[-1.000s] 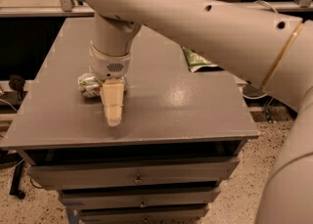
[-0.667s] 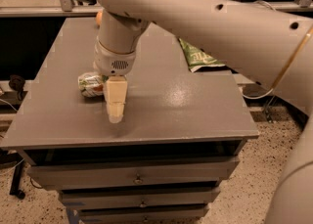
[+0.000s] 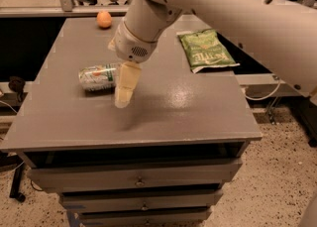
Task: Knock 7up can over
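can: a small aluminium drink can (image 3: 98,77) with a white and green body lies on its side on the left half of the tabletop, its length running left to right and one silver end facing left.
can label: green patches and a small red mark show on the pale body; no brand word can be read on it.
gripper: the cream-coloured gripper (image 3: 122,101) points down at the tabletop just at the can's right end, and its upper part covers that end in the camera view; i cannot tell whether it touches the can.
gripper state: i cannot tell whether it is open or closed, and nothing is seen held in it.
arm: a thick white robot arm (image 3: 233,13) comes in from the upper right and bends down to a round wrist with a small speaker-like grille above the gripper.
tabletop: a flat grey tabletop (image 3: 188,107) with a dull sheen; the gripper's shadow falls on it just below the tip.
bag: a flat green chip bag (image 3: 207,50) lies near the right back edge, well apart from the can; it has pale lettering across the middle that cannot be read.
fruit: a small round orange fruit (image 3: 104,19) sits at the back left edge, well apart from the can.
under the tabletop: grey drawers (image 3: 136,179) with small knobs.
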Controlling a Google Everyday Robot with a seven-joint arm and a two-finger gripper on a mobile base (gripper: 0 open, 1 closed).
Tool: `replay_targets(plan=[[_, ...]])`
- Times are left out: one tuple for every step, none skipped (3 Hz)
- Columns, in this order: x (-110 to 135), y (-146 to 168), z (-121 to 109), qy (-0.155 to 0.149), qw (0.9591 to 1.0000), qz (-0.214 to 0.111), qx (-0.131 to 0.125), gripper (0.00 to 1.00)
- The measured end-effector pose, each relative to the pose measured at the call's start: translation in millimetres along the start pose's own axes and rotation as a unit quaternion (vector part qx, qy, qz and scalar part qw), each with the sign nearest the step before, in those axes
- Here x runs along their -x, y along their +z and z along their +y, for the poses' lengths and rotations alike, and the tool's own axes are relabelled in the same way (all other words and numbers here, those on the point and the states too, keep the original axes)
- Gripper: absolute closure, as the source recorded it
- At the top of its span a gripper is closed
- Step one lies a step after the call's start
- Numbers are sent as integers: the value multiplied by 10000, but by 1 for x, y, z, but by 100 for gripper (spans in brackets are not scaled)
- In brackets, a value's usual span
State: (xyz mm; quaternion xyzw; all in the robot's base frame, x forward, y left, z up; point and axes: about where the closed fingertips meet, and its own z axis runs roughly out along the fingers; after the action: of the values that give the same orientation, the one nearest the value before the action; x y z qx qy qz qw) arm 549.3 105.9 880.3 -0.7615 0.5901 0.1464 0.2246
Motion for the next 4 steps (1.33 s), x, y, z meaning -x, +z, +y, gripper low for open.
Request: replay_targets(plan=[[-10,-14,-7,284,9988,-317,-225,0],[-20,-26,-9,537,9958,-624,-408,0],[-31,-39,-8,784,9899,-1018,-601,0],[-40,-51,-6,1022,9793,-1560,-792,0]])
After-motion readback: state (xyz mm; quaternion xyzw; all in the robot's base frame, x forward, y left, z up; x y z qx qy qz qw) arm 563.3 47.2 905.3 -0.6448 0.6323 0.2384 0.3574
